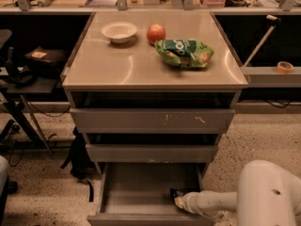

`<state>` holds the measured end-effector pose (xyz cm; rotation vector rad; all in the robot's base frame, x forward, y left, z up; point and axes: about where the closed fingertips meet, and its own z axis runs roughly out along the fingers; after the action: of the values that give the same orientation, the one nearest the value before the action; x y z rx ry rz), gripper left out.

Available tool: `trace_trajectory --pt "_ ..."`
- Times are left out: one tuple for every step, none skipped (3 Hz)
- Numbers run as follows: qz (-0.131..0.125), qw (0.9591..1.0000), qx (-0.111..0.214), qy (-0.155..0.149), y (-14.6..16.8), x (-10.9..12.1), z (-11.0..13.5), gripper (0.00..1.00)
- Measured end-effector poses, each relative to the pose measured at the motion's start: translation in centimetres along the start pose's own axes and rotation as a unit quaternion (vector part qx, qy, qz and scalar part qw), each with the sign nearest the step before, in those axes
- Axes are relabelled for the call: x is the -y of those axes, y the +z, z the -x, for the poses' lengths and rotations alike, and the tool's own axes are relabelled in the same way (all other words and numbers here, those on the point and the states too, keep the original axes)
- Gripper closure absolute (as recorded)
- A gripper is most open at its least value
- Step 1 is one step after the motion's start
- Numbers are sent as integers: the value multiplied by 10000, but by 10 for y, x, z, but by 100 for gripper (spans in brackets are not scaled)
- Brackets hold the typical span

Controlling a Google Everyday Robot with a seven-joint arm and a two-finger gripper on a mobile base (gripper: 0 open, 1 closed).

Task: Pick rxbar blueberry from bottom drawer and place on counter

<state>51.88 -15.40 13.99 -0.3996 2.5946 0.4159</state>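
The bottom drawer [136, 199] stands pulled open at the foot of the cabinet. My gripper [178, 200] reaches into its right front corner from the right, on a white arm [211, 202]. A small dark wrapper, the rxbar blueberry [176, 192], lies on the drawer floor right at the gripper's tip and is partly covered by it. I cannot tell whether it is held. The counter [127, 65] is the glossy grey-beige cabinet top above.
On the counter are a white bowl [119, 31], a red apple [156, 33] and a green chip bag [184, 52]. Two narrower drawers [151, 120] sit above the open one. A black stand and cables [23, 102] are at the left. My white arm housing [268, 194] fills the lower right.
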Motion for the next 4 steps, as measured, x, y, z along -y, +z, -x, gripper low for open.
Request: trace_trajectory --pt "-169 9987 478 -84 -71 14 16 100" --pt "-363 9919 1127 -466 -157 10 41 100" --pt "-302 9796 1661 -1092 -245 -21 73 100" --pt "-386 9752 1908 -1056 -276 -18 82 100"
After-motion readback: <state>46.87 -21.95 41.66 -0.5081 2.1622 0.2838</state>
